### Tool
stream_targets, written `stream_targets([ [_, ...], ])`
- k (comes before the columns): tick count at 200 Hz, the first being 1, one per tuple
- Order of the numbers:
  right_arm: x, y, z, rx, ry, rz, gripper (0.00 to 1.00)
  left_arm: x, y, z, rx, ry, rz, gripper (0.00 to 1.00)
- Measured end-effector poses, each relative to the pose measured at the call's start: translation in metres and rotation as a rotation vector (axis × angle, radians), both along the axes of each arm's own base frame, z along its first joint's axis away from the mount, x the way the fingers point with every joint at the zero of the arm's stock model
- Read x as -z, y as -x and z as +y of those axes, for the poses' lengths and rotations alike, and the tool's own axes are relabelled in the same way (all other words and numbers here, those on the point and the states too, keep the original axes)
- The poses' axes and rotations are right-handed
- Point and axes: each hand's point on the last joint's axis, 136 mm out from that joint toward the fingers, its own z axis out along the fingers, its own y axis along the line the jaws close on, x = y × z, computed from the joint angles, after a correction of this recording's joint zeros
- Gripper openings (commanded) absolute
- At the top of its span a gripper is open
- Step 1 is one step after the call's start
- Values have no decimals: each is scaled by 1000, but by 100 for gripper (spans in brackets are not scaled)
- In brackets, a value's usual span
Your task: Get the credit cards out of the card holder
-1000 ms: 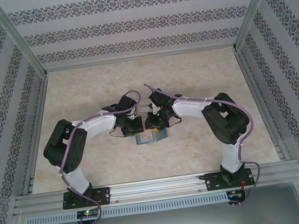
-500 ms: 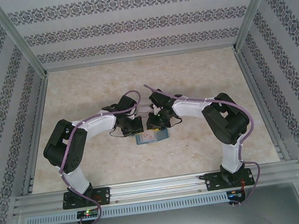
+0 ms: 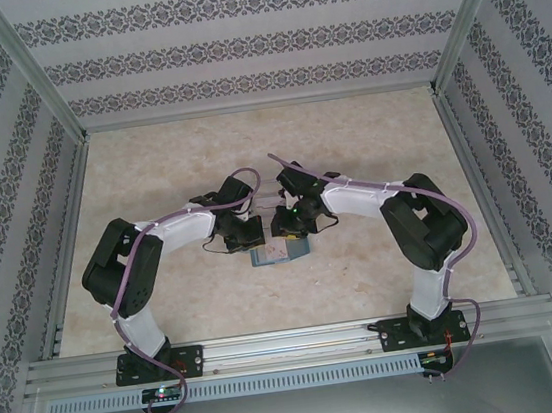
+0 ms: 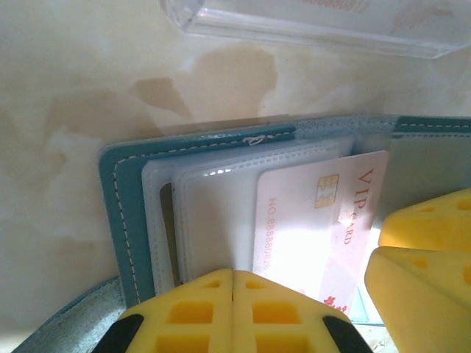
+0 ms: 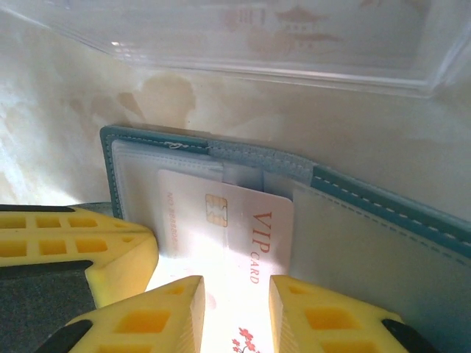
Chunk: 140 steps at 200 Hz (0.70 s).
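Left claw [image 4: 233,290] closed, tips on card holder [image 4: 118,220] sleeves, right claw [image 5: 235,294] slightly parted over VIP credit card [image 5: 239,213]

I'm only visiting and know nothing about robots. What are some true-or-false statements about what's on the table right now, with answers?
1. The card holder lies open on the table. True.
2. The VIP card is dark blue. False: it is pale pink with red lettering and a gold chip.
3. The left gripper has its fingers spread wide. False: they are shut together, with their tips on the holder's clear sleeves.
4. The right gripper has its fingers apart, with the VIP card showing in the gap. True.
5. The VIP card lies inside the clear tray. False: it lies on the open holder, and the tray sits beyond it.
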Motion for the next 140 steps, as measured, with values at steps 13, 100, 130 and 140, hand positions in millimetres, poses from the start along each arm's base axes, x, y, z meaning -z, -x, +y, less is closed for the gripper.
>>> stream_targets([
  [13,2,2,-2,0,4,7,30,0,0,0,0,-1,0,2],
  [100,16,12,-7,6,-6,35,27,1,0,0,1,-3,4,2],
  [130,17,13,-6,19,-40,48,25,1,0,0,3,-4,3,2],
  [140,17,13,-5,21,-44,48,24,1,0,0,3,-4,4,2],
])
